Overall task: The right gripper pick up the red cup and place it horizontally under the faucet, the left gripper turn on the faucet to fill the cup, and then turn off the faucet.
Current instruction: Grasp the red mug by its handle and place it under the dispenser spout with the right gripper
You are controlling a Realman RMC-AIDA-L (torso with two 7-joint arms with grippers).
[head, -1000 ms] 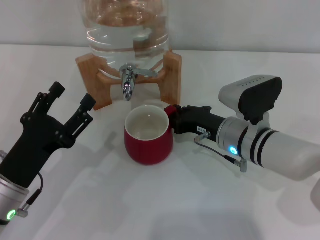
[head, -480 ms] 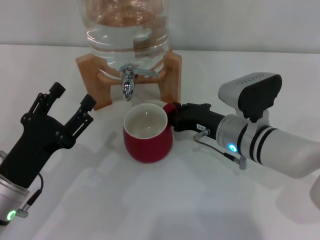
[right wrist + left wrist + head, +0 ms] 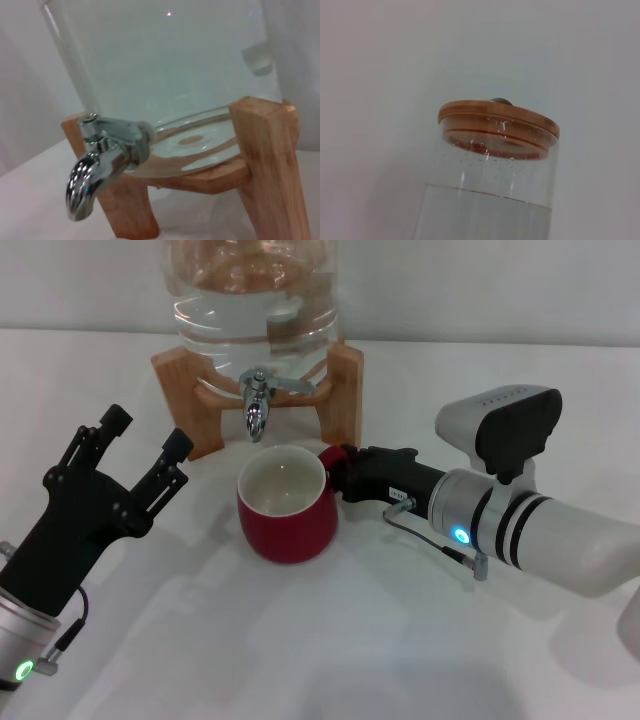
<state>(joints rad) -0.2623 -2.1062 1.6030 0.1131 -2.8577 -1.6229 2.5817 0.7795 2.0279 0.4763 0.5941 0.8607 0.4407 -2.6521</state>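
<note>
The red cup (image 3: 286,505) is upright, cream inside showing, just in front of and slightly right of the faucet (image 3: 256,405). The chrome faucet points down from the clear water jug (image 3: 250,300) in its wooden stand (image 3: 345,390). My right gripper (image 3: 340,468) is shut on the cup's handle from the right, low over the table. My left gripper (image 3: 148,432) is open and empty, to the left of the cup and apart from the faucet. The right wrist view shows the faucet (image 3: 100,160) close up. The left wrist view shows the jug's wooden lid (image 3: 497,122) and the clear jug with water below it.
The white table (image 3: 330,640) stretches in front of the cup. The wooden stand's legs (image 3: 265,165) flank the faucet on both sides. A white wall stands behind the jug.
My right gripper has moved the red cup a little to the left, closer under the faucet. The left arm has not moved.
</note>
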